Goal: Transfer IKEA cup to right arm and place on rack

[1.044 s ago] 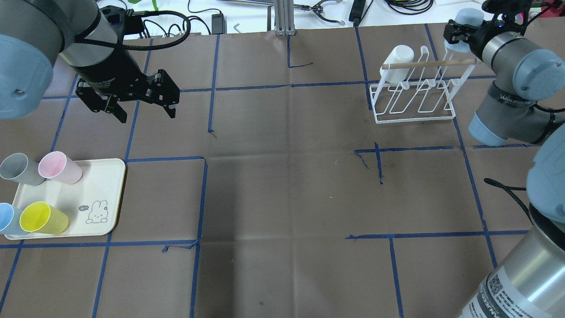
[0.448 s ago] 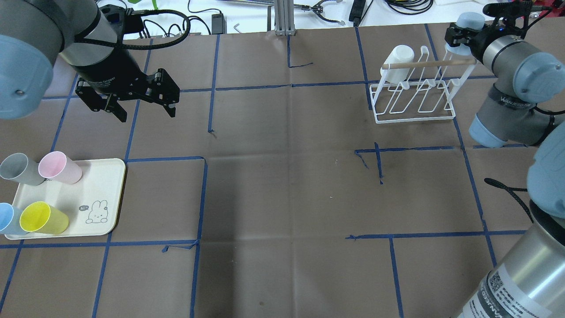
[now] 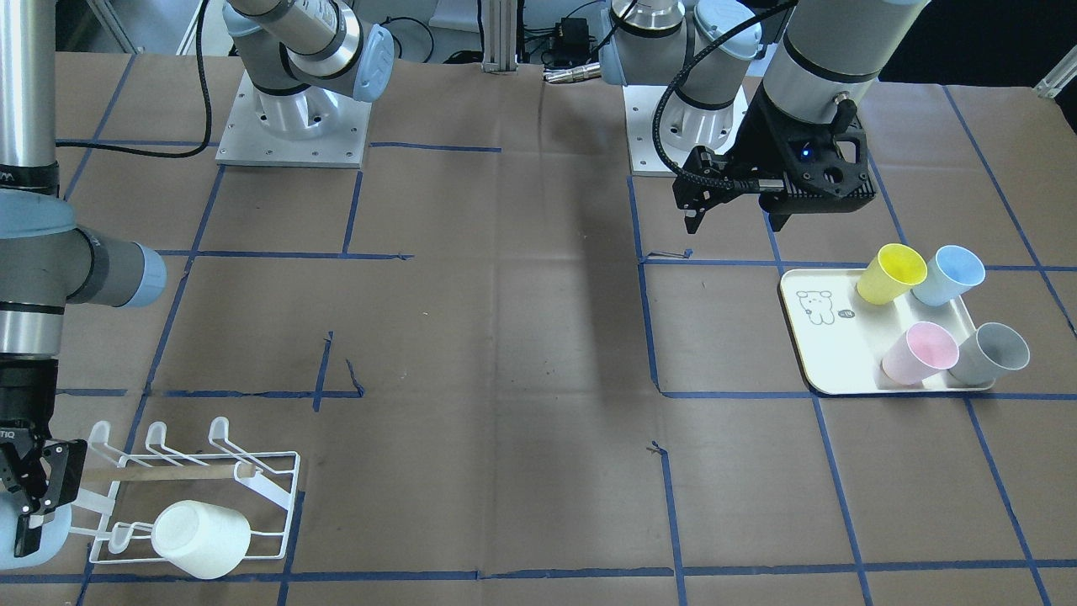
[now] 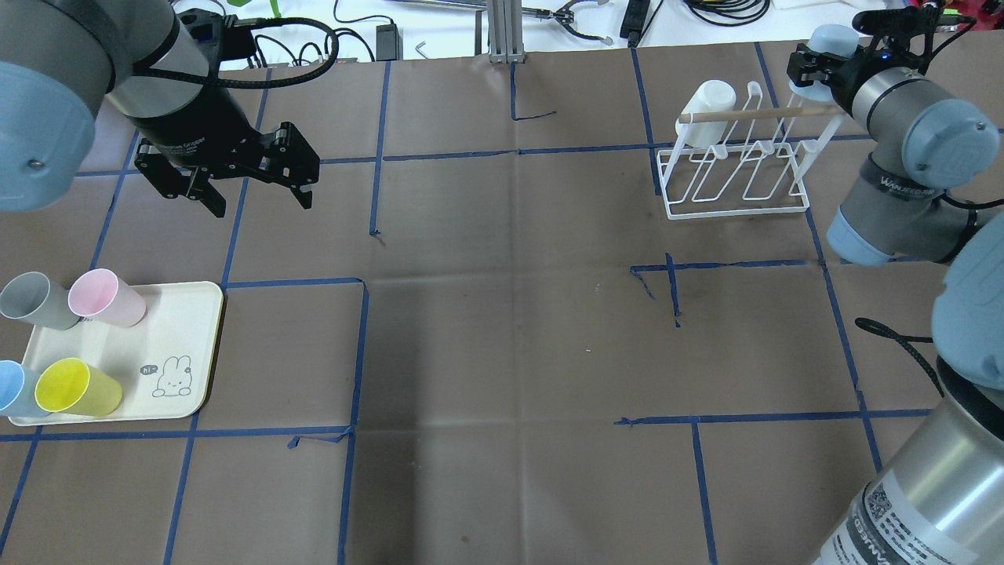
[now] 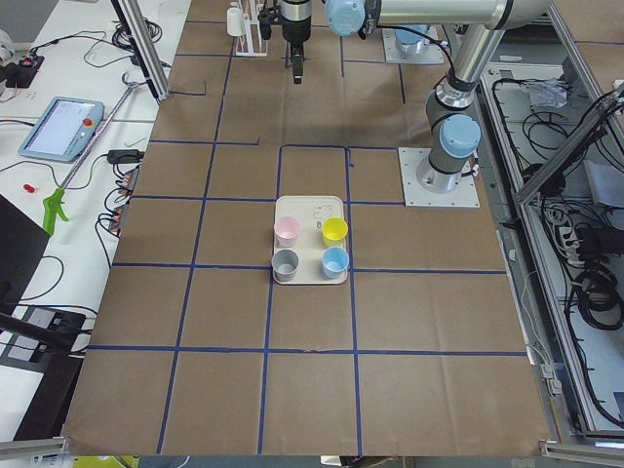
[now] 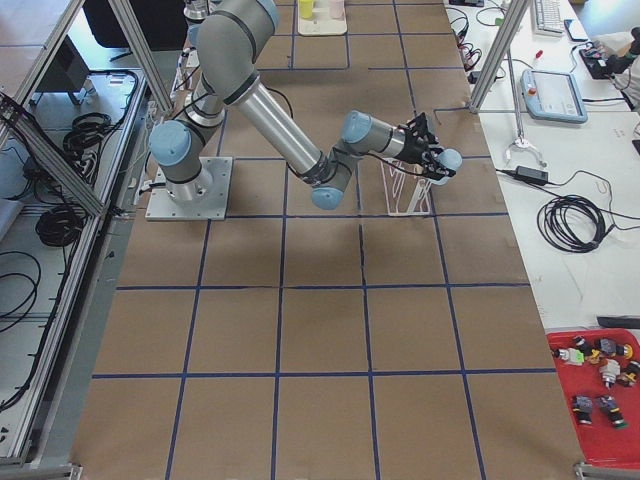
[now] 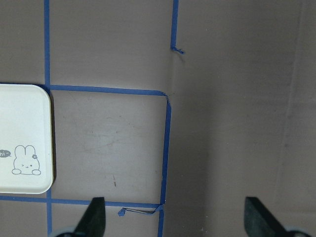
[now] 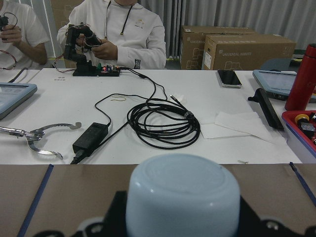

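Right end effector (image 4: 816, 63) is pinching the pale blue IKEA cup (image 4: 835, 38), one finger on each side. The wrist view shows the cup's closed base facing up. The cup sits at the rack (image 4: 737, 212) end nearest the right arm (image 4: 902, 180), just beside the tip of the dowel handle (image 4: 761, 114). Can't tell if it's touching a prong. A white cup (image 4: 710, 106) hangs on the rack's opposite end.

Left end effector (image 4: 259, 202) has its fingers spread and nothing between them. It hangs over bare table (image 4: 502, 329), well apart from the rack. The tray (image 4: 180, 345) with four cups is farther still from the rack.
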